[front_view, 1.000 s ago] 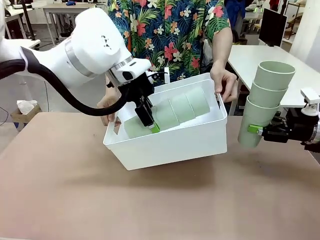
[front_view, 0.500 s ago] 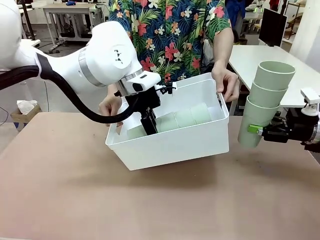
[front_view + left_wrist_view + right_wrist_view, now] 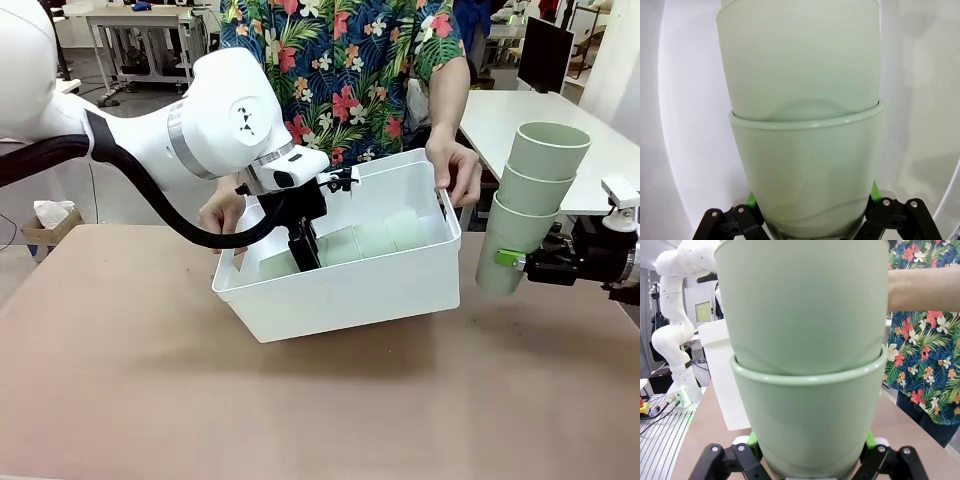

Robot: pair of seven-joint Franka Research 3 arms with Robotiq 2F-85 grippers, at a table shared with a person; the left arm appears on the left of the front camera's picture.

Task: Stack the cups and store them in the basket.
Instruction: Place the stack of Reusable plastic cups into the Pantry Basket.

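Note:
A person holds the white basket [image 3: 350, 290] tilted above the table, one hand on each short end. Inside it lies a stack of pale green cups [image 3: 370, 240] on its side. My left gripper [image 3: 303, 255] reaches into the basket and is shut on the base end of that stack [image 3: 807, 150], green pads on either side. At the right, clear of the basket, my right gripper [image 3: 512, 261] is shut on the bottom cup of a second upright stack of three cups [image 3: 528, 205]; in the right wrist view this stack [image 3: 807, 375] stands between the fingers.
The brown table [image 3: 200, 400] lies bare below and in front of the basket. The person's hands [image 3: 455, 165] grip the basket's rim. A white table [image 3: 500, 115] stands behind at the right. The basket's wall [image 3: 722, 380] shows left of the right-hand stack.
My left gripper has gone lower and rightward into the basket with its stack, which now lies deeper inside. The basket is tilted much as before. The right arm has not moved.

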